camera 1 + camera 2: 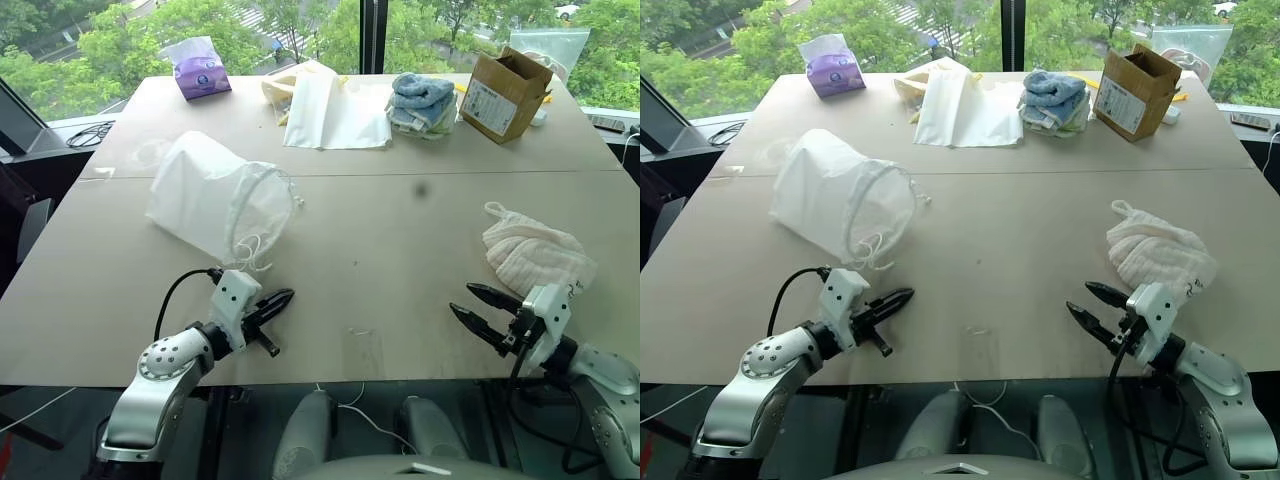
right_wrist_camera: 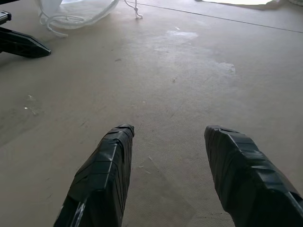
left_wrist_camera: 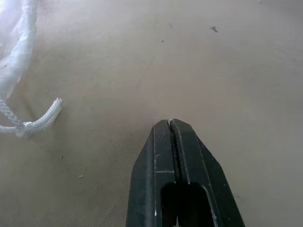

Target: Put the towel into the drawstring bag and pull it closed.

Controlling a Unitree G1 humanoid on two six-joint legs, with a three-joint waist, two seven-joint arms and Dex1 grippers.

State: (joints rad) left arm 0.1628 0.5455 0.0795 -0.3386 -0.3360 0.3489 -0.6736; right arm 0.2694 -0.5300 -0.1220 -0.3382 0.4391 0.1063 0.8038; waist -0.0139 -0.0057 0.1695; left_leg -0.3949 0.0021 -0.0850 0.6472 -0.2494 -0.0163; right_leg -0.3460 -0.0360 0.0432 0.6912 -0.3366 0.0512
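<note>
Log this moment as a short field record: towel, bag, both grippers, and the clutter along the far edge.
towel: crumpled on the table's right side, not held
drawstring bag: lying on its side at left, mouth toward the robot, cords loose
left gripper: shut, empty, near the bag's cords
right gripper: open, empty, near the towel
far edge: tissue pack, flat white bag, blue towels, cardboard box
task status: towel not yet in bag

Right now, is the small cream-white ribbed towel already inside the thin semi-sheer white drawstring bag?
No, the small cream-white ribbed towel lies bare on the table's right side, well apart from the thin semi-sheer white drawstring bag.
</note>
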